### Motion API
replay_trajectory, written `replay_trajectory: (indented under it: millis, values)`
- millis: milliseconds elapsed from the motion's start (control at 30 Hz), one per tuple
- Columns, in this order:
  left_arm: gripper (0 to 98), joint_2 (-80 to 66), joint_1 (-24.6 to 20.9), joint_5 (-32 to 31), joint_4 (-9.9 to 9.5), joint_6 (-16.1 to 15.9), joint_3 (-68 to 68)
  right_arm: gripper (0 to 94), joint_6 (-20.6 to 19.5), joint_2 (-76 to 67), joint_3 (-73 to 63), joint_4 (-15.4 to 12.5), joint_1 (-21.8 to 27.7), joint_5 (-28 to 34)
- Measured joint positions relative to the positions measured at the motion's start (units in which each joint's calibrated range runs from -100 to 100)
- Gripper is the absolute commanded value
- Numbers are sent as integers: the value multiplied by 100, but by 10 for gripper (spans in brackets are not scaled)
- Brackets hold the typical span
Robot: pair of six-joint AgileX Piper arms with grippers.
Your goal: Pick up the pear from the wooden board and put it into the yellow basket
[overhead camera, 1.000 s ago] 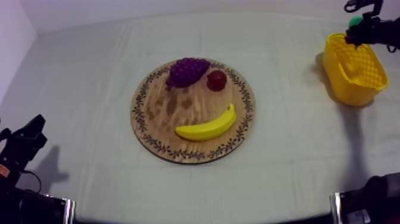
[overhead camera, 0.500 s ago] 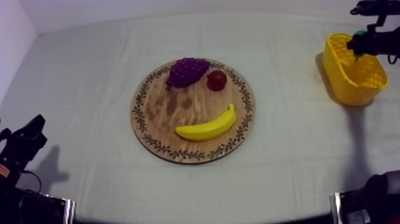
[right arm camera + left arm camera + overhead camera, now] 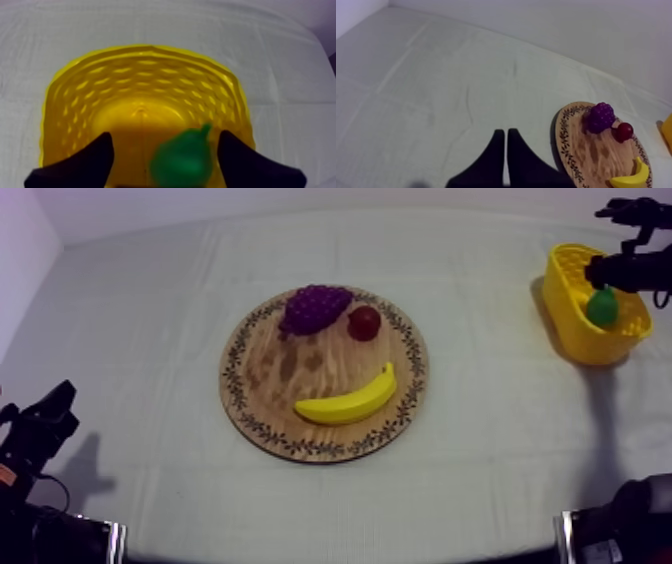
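Lying in basket (image 3: 588, 343) at 2 o'clock: one green pear (image 3: 182, 160). Right claw (image 3: 164, 134) wide, left claw (image 3: 505, 131) narrow. Board (image 3: 300, 370): one banana (image 3: 348, 400), one grape bunch (image 3: 315, 308), one small red fruit (image 3: 364, 323).

Pear (image 3: 601, 306): green, narrow end up, inside the basket (image 3: 585, 343). Basket: yellow, latticed, upright at the counter's (image 3: 480, 448) far right. Board (image 3: 300, 373): round, wooden, patterned rim, lying flat at centre.

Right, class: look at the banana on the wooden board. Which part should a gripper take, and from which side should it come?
Probably its thick middle, from straight above, with the fingers across its short width. The banana lies flat on the board as a long curve with tapering ends. The grapes and small red fruit sit apart from it.
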Motion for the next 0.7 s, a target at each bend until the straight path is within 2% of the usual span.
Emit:
replay_trajectory:
  millis: [100, 300, 433, 567, 700]
  values:
    - [1, 0, 0, 0, 0, 0, 0, 557, -14, 0, 7, 0, -5, 0]
    - [1, 0, 0, 0, 0, 0, 0, 412, 24, -126, 87, 0, -88, 38]
    - [1, 0, 0, 0, 0, 0, 0, 287, 16, -312, 219, -5, -184, -34]
    - [1, 0, 0, 0, 0, 0, 0, 117, -28, -594, 456, -15, -341, -106]
    - [1, 0, 0, 0, 0, 0, 0, 32, -35, -907, 765, -15, -518, -134]
